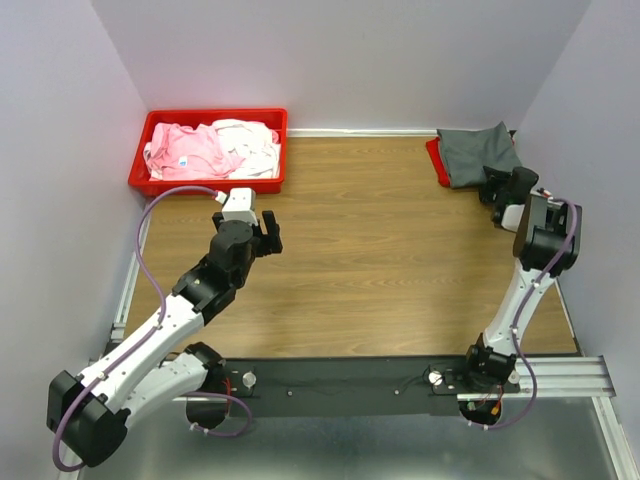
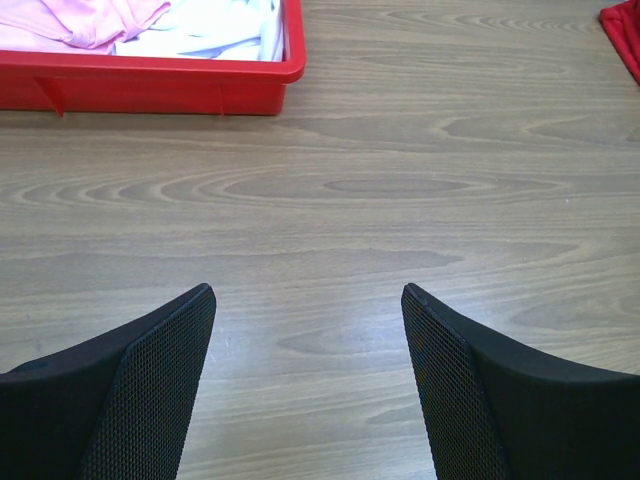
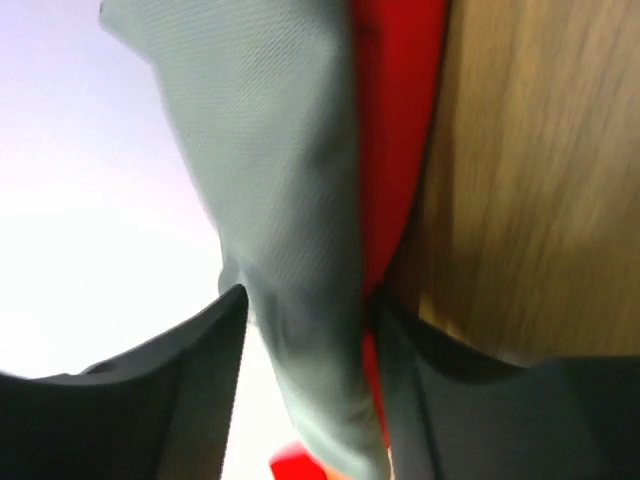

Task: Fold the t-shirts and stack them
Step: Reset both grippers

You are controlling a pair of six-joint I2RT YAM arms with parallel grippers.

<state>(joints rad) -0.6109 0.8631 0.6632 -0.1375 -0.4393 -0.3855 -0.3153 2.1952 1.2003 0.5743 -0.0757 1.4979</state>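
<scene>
The step in hand looks like stacking. The dark grey t-shirt is folded and lies on top of the red t-shirt, in the far right corner of the table, close to the walls. Only a thin red edge shows on its left side.

The right gripper is at the near right corner of the grey shirt. In the wrist view, grey cloth runs between its two fingers and touches both. That view is blurry, so it is not clear if the jaws are squeezing the cloth or just sitting around it.

The left gripper hangs over bare wood with its jaws wide apart and nothing in them. It is near the red bin, where a pink t-shirt and a white t-shirt wait.

The next move is likely to let the grey shirt go and pull the right arm away slowly, so the fold does not get dragged open. After that, another shirt must come out of the bin.

The grey shirt's long side runs left to right along the back wall, tilted a little. Its neck is hidden, so which way it points is not clear.
</scene>
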